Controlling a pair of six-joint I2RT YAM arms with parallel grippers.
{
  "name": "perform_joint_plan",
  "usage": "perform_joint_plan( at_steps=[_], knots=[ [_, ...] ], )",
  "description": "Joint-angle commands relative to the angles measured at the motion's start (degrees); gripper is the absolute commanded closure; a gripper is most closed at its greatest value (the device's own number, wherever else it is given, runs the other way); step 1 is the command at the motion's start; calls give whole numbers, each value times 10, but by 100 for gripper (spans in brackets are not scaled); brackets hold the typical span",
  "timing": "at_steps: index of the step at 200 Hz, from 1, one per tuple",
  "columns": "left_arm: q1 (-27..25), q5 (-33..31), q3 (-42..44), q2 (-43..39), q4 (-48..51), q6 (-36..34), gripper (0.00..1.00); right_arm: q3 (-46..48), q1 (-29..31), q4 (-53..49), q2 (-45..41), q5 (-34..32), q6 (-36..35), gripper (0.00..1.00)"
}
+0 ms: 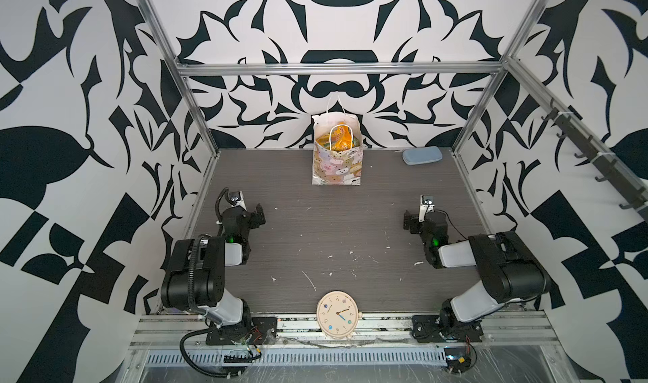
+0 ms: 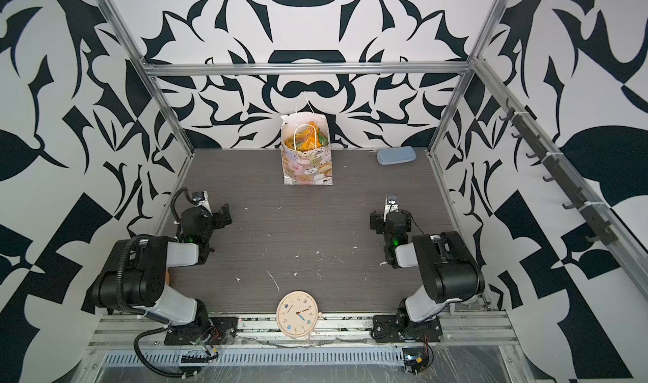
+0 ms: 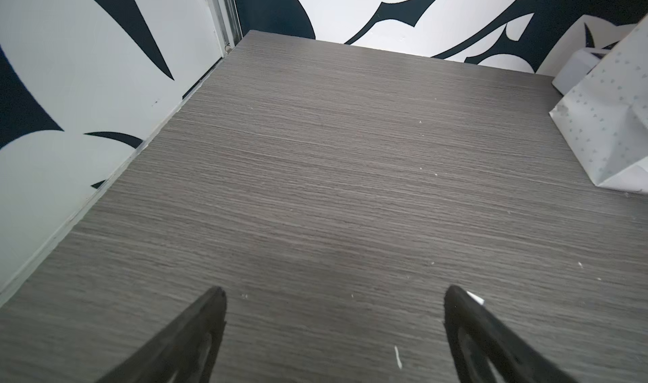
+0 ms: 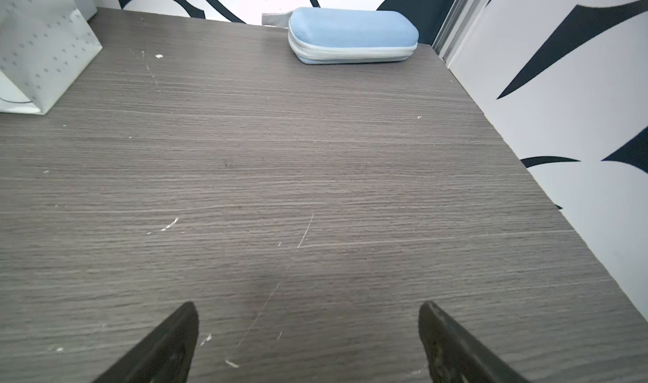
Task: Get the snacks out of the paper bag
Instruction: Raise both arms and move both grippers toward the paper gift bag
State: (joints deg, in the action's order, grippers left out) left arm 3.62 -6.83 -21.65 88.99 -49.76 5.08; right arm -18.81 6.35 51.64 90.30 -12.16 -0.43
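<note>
Task not begun. In both top views the paper bag [image 1: 336,163] stood upright at upper centre, snacks [image 1: 339,139] inside. Left gripper [image 3: 335,290] and right gripper [image 4: 307,304], jaws apart and empty, sat at mid-left and mid-right, well apart from it.

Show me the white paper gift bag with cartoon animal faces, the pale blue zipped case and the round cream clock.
White paper gift bag [image 1: 336,169]: a top view, on its animal-print front face.
Pale blue zipped case [image 4: 352,30]: right wrist view, on its top shell.
Round cream clock [image 1: 337,314]: a top view, on its dial.
</note>
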Motion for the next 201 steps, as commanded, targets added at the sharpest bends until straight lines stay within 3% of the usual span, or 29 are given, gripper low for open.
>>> perform_joint_plan(
  at_steps=[1,127,147,161,178,184,192,196,201],
  knots=[
    [-1,-6,-7,-1,-3,3,1,-12,-4,17,-10,5,-2,0],
    [-1,-5,-7,-2,-3,3,1,-16,-5,8,-12,26,-2,0],
    [-1,-6,-4,-3,-7,4,1,-12,-5,16,-14,17,1,0],
    [-5,-7,5,-20,-26,4,0,3,-4,20,-53,-26,9,2],
    [-59,-73,-17,-137,101,-28,0,-9,-4,-104,-171,-66,28,1],
    [-73,-86,-38,-196,170,-23,1,-26,-4,-156,-214,-83,83,1],
    [-73,-59,-73,-251,252,10,7,-51,-9,-225,-258,-118,174,1],
    [-73,-50,-89,-271,275,25,10,-62,-18,-247,-273,-84,191,1],
    [-72,-35,-107,-286,294,43,22,-76,-27,-259,-281,-22,197,2]
  ],
)
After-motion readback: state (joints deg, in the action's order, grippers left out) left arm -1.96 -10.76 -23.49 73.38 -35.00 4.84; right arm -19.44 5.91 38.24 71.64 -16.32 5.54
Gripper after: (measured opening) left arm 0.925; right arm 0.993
